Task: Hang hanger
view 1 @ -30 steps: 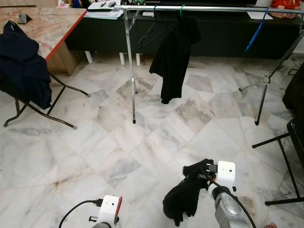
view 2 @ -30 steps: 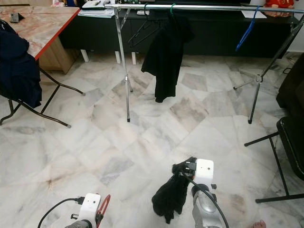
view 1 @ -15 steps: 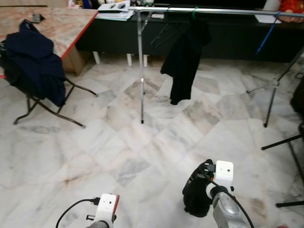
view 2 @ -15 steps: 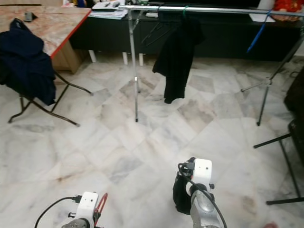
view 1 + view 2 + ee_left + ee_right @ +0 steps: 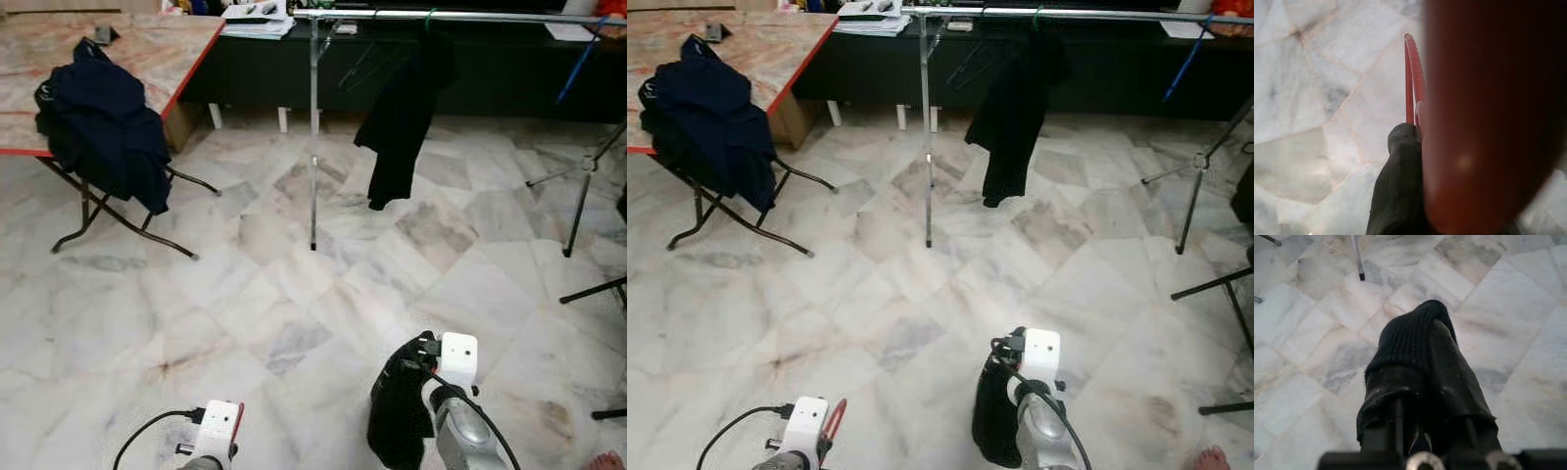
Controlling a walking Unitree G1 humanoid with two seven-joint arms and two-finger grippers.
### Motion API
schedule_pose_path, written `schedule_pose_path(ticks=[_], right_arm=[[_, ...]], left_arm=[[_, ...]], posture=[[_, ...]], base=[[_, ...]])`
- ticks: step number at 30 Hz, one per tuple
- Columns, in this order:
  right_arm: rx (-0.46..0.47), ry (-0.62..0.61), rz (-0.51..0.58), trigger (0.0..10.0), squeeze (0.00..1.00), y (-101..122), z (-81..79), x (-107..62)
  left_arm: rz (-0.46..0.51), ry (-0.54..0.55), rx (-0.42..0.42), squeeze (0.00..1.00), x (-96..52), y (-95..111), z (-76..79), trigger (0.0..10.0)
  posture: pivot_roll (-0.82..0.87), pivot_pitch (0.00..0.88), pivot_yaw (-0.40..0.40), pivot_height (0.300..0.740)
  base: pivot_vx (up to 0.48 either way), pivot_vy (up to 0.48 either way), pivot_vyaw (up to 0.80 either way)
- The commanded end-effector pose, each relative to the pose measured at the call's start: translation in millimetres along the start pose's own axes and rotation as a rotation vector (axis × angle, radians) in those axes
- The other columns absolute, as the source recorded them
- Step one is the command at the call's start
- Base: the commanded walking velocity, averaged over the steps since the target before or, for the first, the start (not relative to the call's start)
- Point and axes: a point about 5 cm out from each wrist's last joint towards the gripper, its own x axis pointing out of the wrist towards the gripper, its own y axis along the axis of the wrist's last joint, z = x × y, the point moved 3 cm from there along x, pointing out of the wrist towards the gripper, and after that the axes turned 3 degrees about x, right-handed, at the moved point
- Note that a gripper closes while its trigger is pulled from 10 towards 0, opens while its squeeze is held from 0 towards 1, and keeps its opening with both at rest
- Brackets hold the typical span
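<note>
- Ahead of you: marble floor (image 5: 245, 294), pale veined tiles.
- To your left: folding table (image 5: 59, 59), red-edged top, dark navy garment (image 5: 103, 132) draped over its edge.
- Far wall: low black cabinet (image 5: 294, 78), papers (image 5: 257, 18) on top.

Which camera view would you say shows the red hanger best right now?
The left wrist view: the red hanger shows as a thin curved wire beside the left end effector, though a blurred red part looms close. Both eye views catch just a red sliver by the left wrist.
</note>
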Motion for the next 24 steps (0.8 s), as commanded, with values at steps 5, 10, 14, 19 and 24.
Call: schedule_pose_path(ticks=[5,10,14,19,24], right_arm=[[-0.055,0.004,0.045,10.0,0.00,28.1,-2.5,13.7],[-0.111,0.025,0.138,10.0,0.00,78.0,-12.4,31.7],[-0.125,0.043,0.183,10.0,0.00,98.7,-20.2,37.0],[-0.311,0.066,0.187,10.0,0.00,111.5,-32.6,41.8],[-0.429,0.083,0.098,10.0,0.00,103.6,-33.0,45.0]], left_arm=[[0.016,0.027,0.038,0.00,-1.6,-4.4,-3.0,10.0],[0.159,0.091,0.035,0.00,-11.8,0.8,-55.7,10.0],[0.276,0.105,0.061,0.00,-19.5,19.8,-81.4,10.0],[0.485,0.002,0.149,0.00,-27.4,80.2,-75.2,10.0],[0.476,-0.266,0.324,0.00,-40.0,91.8,-55.9,10.0]], posture=[[0.01,0.159,0.012,0.740],[0.01,0.155,0.003,0.740],[0.02,0.155,-0.001,0.740],[0.02,0.160,-0.003,0.740],[0.02,0.169,-0.002,0.740]], base=[[0.000,0.000,0.00],[0.000,0.000,0.00],[0.000,0.000,0.00],[0.000,0.000,0.00],[0.000,0.000,0.00]])
